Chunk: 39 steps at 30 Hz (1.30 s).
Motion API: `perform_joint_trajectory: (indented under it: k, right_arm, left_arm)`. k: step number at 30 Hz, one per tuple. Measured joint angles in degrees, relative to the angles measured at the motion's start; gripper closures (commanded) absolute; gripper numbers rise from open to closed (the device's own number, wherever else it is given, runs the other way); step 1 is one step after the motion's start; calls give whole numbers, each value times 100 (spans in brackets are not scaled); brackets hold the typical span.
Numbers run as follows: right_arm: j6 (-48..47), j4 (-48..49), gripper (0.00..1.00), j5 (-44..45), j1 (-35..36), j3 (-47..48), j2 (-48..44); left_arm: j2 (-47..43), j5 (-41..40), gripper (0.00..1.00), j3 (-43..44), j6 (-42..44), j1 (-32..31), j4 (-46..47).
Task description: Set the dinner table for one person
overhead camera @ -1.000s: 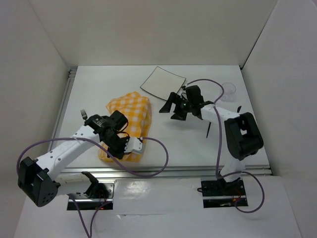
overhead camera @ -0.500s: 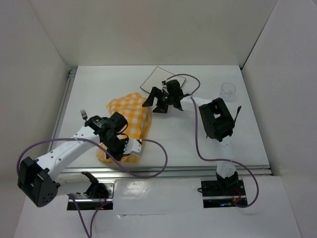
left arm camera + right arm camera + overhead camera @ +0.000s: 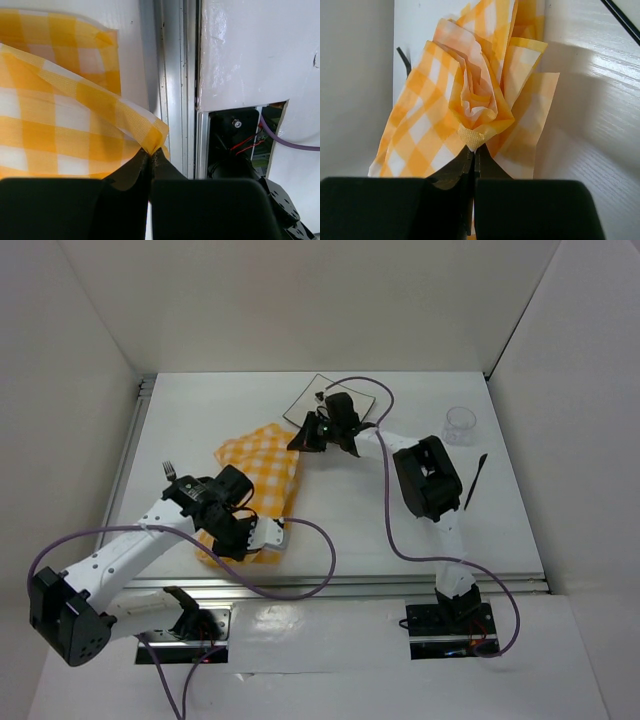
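**Six table items, two robot arms, one worktop (image 3: 200,405)**
Counted on the white surface: one checked cloth (image 3: 262,465), one white square plate (image 3: 312,400), one clear cup (image 3: 460,424), one fork (image 3: 169,472) and two black utensils (image 3: 474,481), alongside the left arm (image 3: 130,545) and right arm (image 3: 425,480).

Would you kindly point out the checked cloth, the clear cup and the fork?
checked cloth (image 3: 266,465): top view, its bare middle.
clear cup (image 3: 460,424): top view, its centre.
fork (image 3: 169,471): top view, its tines.
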Motion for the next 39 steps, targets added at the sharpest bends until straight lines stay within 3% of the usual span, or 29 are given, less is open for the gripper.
perform_joint_trajectory:
  k: [3,6,12,17,19,21,23,26,30,39]
  right_arm:
    - [-184,-57,100,103,11,9,-33]
    - [-411,-254,100,293,-28,2,-192]
    - [-660,-704,100,354,-494,-55,-1174]
    - [-719,-1084,96,361,-1165,-221,-2109]
    - [-728,-1134,85,380,-1335,-603,-2573]
    - [-710,-1174,83,404,-1392,-1222,-3112]
    - [-645,-1132,68,417,-1379,-1864,-3541]
    - [-435,-1150,40,398,-1322,-2892,-4033]
    - [-149,-1226,24,391,-1287,-4087,-4385]
    - [111,-1228,15,570,-1285,-4572,-4341]
  left_arm:
    - [-188,-33,100,92,-153,186,50]
    - [-289,-92,100,505,-365,866,254]
    - [7,-129,100,2120,-796,2404,911]
    - [369,50,100,3300,-1062,3016,1574]
    - [387,236,100,3484,-1038,3045,1690]
    - [389,450,100,3501,-1001,3036,1711]
    - [378,632,100,3335,-977,2973,1759]
    - [345,905,100,2719,-903,2785,1692]
    - [315,1167,100,1707,-881,2295,1416]
    - [76,1121,100,1025,-859,1497,1088]
